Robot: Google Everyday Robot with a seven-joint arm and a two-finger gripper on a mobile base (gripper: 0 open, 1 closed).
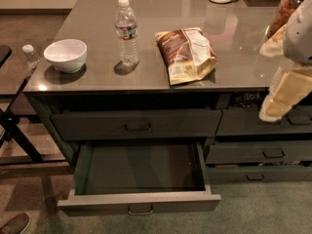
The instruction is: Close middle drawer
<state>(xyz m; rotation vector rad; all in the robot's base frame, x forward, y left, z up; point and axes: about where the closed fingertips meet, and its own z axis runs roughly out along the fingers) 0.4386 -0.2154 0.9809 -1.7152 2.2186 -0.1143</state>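
Observation:
The middle drawer [139,202] is a wide dark grey-green box pulled far out of the left side of the cabinet. Its inside [141,167] is empty, and a small metal loop handle [140,211] sits at the centre of its low front panel. The taller-fronted drawer above it [136,124] is shut. My gripper [282,95] is a cream-coloured piece hanging at the right edge of the view, over the counter's front edge and the right bank of drawers. It is well to the right of the open drawer and above it, and touches nothing.
On the counter top [97,77] stand a white bowl [65,55], a water bottle [126,30] and a brown snack bag [187,52]. Several shut drawers [263,152] are on the right. A folding table with a small bottle [30,55] stands at the left. A shoe [14,224] is at the bottom left.

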